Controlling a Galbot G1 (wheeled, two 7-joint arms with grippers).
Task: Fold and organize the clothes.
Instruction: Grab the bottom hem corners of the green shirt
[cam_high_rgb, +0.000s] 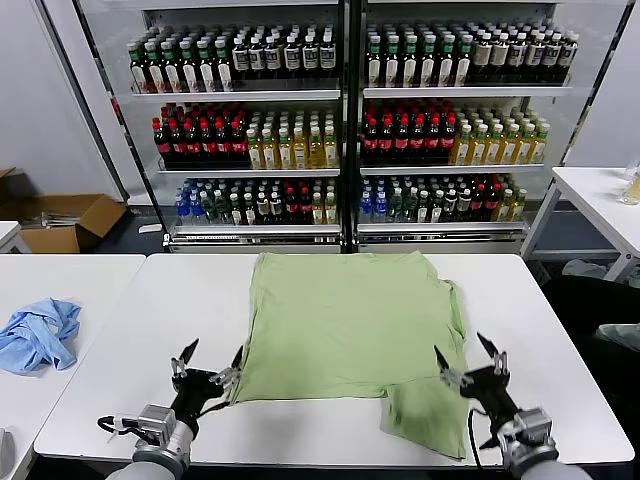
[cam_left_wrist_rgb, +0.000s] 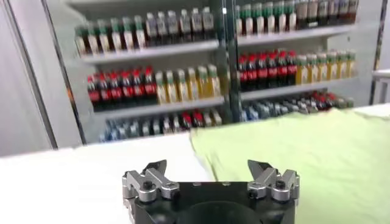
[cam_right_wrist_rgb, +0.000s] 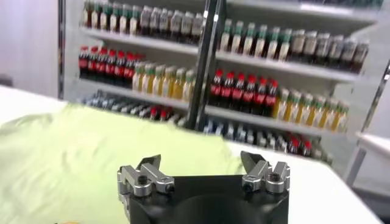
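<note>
Folding had barely begun as I held the left gripper (cam_high_rgb: 208, 372) at seven o'clock and the right gripper (cam_high_rgb: 470, 368) at five, both wide and empty, beside the green shirt (cam_high_rgb: 350, 330) lying mostly flat mid-table (cam_high_rgb: 120, 380), one near corner rumpled.
</note>
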